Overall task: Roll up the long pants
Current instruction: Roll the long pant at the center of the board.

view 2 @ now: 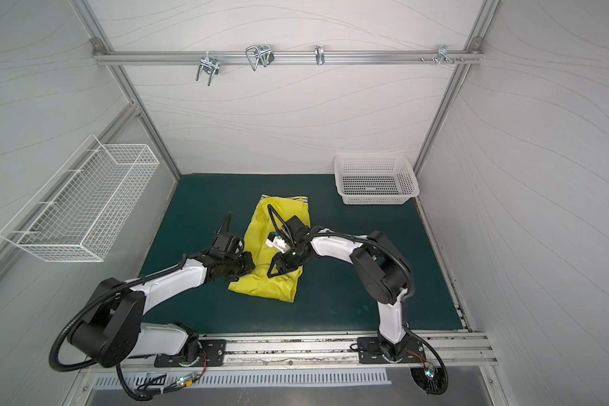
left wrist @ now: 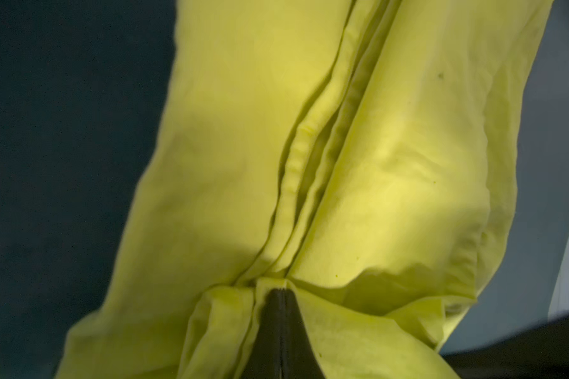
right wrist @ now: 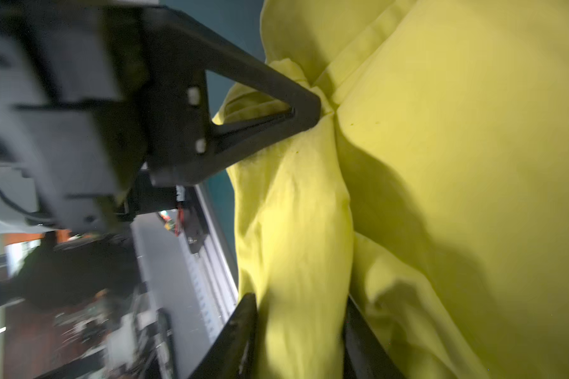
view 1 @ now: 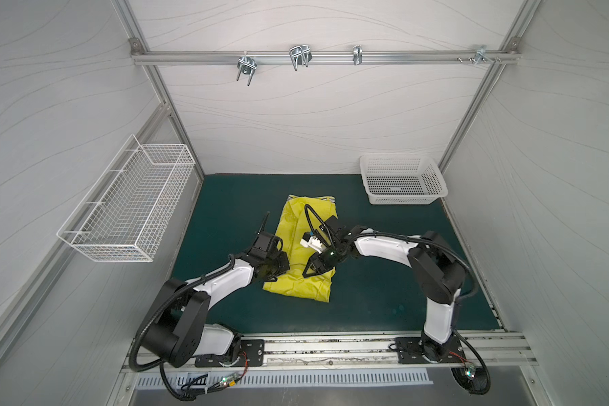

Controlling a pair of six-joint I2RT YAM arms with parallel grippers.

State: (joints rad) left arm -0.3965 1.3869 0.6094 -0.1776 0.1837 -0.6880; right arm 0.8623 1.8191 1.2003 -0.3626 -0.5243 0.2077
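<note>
The long pants [view 1: 305,286] [view 2: 261,286] lie folded lengthwise on the green mat [view 1: 225,211], striped waistband [view 1: 326,200] at the far end. The near end is bunched into a thick fold. My left gripper [left wrist: 280,290] is shut, pinching a crease of the yellow fabric [left wrist: 391,183] at that near end; from above it sits at the pants' left edge [view 1: 276,270]. My right gripper [right wrist: 301,300] stands open with the thick fold of fabric [right wrist: 296,229] between its fingers, over the pants' near right part [view 1: 307,273]. The left gripper's triangular finger [right wrist: 303,111] shows in the right wrist view.
A white plastic basket [view 1: 403,184] stands at the mat's far right corner. A white wire basket [view 1: 127,207] hangs on the left wall. Metal hooks [view 1: 299,56] hang from the rail on the back wall. The arm bases sit on the front rail [view 1: 331,348].
</note>
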